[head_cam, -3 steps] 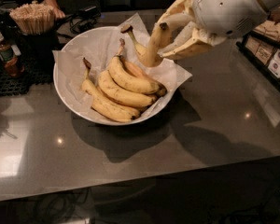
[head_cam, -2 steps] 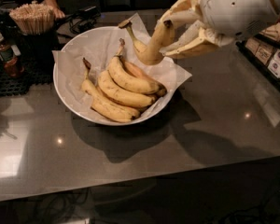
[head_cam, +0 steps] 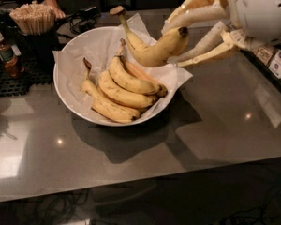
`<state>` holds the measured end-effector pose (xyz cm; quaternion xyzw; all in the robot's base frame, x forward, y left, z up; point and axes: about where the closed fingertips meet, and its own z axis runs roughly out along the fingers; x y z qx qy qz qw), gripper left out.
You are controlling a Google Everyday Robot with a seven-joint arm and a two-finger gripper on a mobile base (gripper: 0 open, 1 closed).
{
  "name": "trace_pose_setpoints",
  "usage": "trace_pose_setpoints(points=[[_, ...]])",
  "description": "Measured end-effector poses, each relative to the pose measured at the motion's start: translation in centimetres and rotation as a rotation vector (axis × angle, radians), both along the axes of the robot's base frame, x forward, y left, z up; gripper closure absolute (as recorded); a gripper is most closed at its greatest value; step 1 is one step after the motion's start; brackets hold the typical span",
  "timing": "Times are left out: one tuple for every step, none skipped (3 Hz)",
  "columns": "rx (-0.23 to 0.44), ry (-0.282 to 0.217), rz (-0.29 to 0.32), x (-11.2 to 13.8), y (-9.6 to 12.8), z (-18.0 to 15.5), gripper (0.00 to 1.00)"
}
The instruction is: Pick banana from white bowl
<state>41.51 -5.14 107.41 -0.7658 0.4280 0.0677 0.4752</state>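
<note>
Compared with one second ago, the banana (head_cam: 152, 50) is higher. It was low at the far side of the white bowl (head_cam: 64, 100), and now it hangs above that side. Its long stem points up and to the left, with the dark tip above the rim. The gripper (head_cam: 172, 46) has also moved up and to the right. It comes in from the upper right, and its jaws are closed on the banana's thick end, near the dark blossom tip.

Inside the bowl I see crinkled white paper (head_cam: 96, 48) as a lining, with several shorter bananas (head_cam: 122, 90) lying side by side on it. The lifted banana looks free of them.

The bowl stands on a grey counter (head_cam: 210, 130). To the left are a dark cup full of wooden sticks (head_cam: 33, 18) and a small brown bottle (head_cam: 7, 55).
</note>
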Motion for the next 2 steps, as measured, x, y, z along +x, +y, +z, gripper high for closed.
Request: trace_pose_setpoints(points=[[0.024,-0.075,0.076,-1.80,0.19,0.99,1.00],[0.021,-0.096,0.089,-1.97,0.33,1.24,1.00]])
